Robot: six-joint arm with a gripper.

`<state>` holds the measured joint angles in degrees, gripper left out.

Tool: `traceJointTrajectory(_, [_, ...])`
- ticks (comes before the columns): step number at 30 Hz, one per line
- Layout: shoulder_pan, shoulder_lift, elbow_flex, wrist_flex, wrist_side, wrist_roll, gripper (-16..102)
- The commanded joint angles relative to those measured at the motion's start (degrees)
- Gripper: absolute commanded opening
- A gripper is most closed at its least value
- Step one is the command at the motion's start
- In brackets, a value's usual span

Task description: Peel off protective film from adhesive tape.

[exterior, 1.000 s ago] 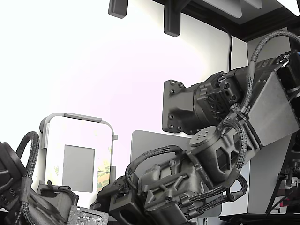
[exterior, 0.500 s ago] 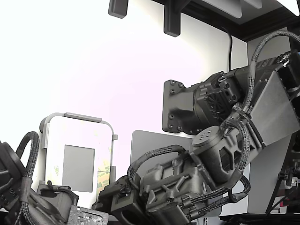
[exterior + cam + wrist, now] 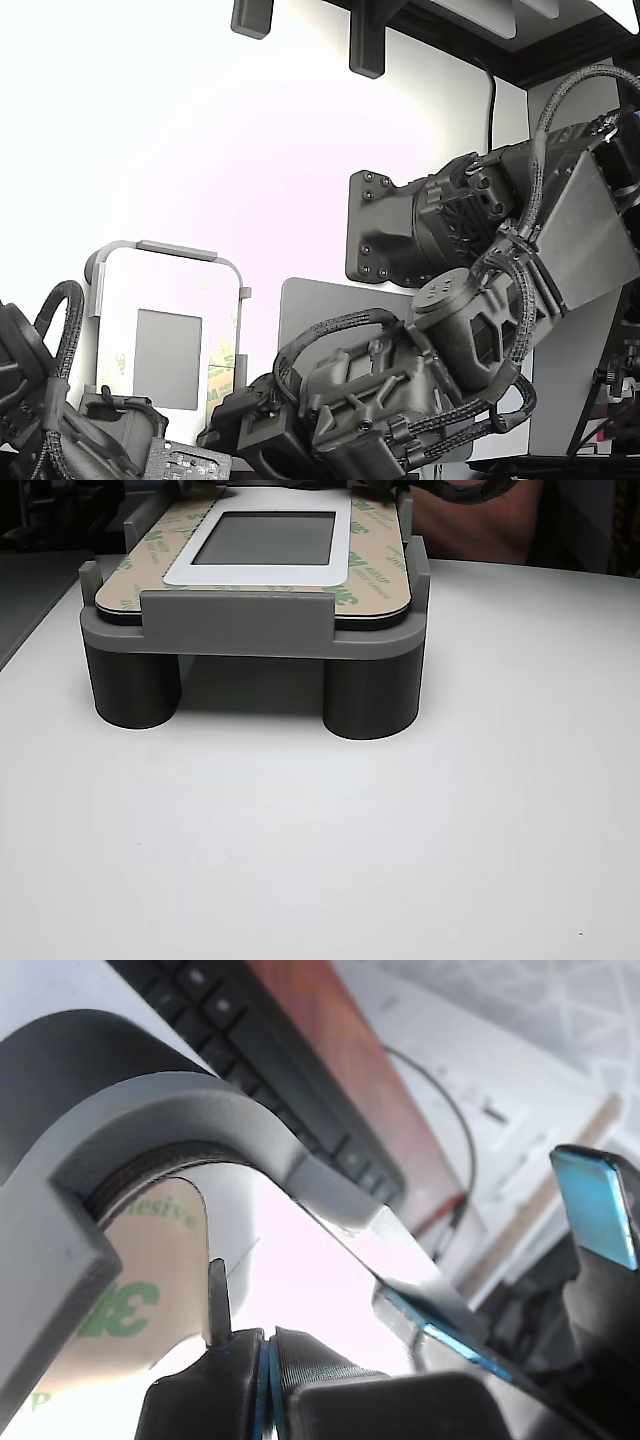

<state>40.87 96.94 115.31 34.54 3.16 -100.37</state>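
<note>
White tabletop (image 3: 330, 840) fills the other view, and on it stands a grey fixture (image 3: 250, 630) raised on round legs, cradling a flat rounded-corner panel (image 3: 262, 542) with a grey rectangular patch (image 3: 265, 538) at its centre. Pale-yellow protective film (image 3: 375, 565) printed with green "3M" marks runs along the panel's edges, bent up and lifted from the adhesive tape at one edge, by the gripper. In the exterior view the same fixture (image 3: 165, 330) sits at the lower left, with the dark arm and its braided cables crowding the lower middle and right; a yellow liner strip (image 3: 222, 370) shows beside the arm's end. The wrist view looks close under the fixture's curved grey rim (image 3: 190, 1130), where the gripper (image 3: 268, 1380) has its ribbed pads pressed together right at the film's (image 3: 130, 1300) edge — whether a film corner is caught between them cannot be told. A keyboard (image 3: 250, 1050) lies beyond.
</note>
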Motion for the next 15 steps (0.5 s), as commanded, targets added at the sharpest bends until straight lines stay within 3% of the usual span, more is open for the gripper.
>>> traceJointTrajectory(1, [-1.1, 1.7, -1.0, -0.2, 0.1, -0.2, -10])
traceJointTrajectory(15, [-1.7, 1.4, 0.4, -1.6, -0.1, -0.5, -10])
